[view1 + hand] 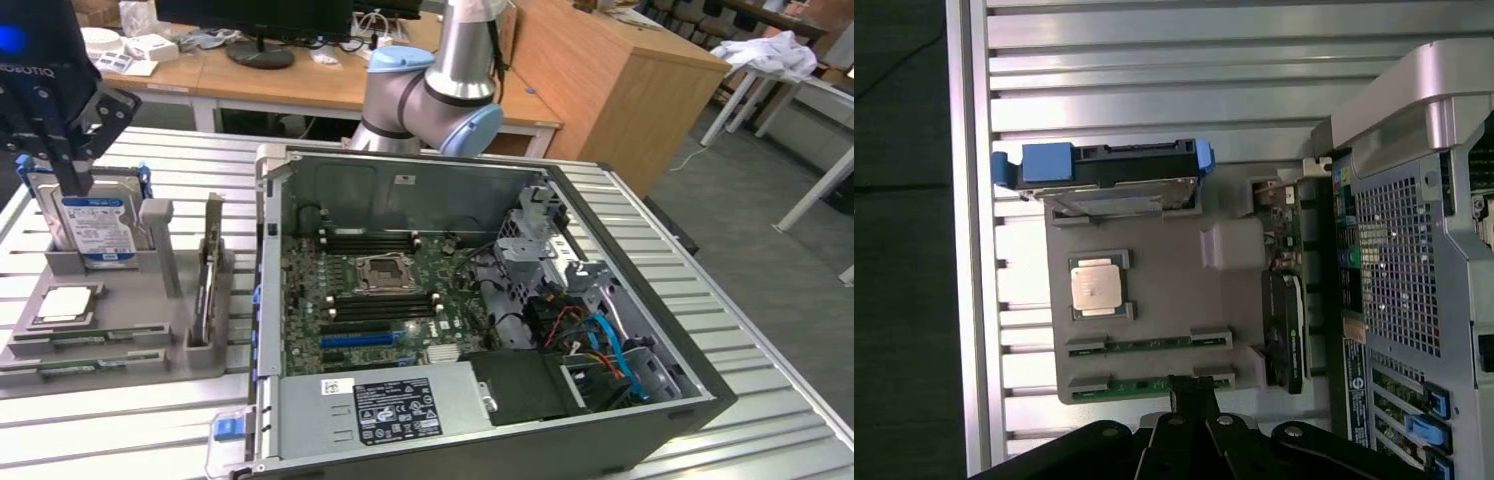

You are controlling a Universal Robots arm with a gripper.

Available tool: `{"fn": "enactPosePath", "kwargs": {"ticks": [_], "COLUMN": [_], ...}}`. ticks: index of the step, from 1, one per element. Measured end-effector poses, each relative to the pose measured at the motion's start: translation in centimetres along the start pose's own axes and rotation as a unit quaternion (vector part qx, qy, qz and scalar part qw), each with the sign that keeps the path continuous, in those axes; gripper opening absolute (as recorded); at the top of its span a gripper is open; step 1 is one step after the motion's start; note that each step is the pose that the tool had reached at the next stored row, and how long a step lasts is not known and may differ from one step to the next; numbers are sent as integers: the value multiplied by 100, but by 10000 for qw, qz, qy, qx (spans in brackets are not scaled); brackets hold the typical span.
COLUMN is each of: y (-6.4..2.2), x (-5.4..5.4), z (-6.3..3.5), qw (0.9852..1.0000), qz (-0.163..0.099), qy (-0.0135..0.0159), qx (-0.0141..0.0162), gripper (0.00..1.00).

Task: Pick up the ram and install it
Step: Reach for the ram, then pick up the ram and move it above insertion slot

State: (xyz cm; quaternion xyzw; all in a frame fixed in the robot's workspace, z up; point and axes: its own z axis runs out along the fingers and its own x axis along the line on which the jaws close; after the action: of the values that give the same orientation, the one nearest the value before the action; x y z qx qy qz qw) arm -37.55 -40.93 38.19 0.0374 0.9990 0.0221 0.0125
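Presently we note the gripper (1192,388) hanging, fingers pinched together on nothing, above the ram (1129,384) standing on edge in the grey holder (1174,295); lowered thus, we judge, it would jab the board rather than straddle it.

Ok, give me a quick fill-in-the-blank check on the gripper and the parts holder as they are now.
1. The gripper is ___ and holds nothing.
2. ___ ram sticks stand on edge in the grey holder.
3. The hard drive is not lying flat in the holder: it stands ___.
Missing words: shut; two; upright
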Motion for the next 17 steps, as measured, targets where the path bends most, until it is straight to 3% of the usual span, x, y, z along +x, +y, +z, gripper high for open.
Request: {"fn": "enactPosePath", "kwargs": {"ticks": [9,17], "y": [-149,-151], "x": [-8,-8], "z": [-5,-6], "qw": [10000,10000], "qz": [0,0], "qy": [1,1], "qx": [0,0], "gripper": [11,11]}}
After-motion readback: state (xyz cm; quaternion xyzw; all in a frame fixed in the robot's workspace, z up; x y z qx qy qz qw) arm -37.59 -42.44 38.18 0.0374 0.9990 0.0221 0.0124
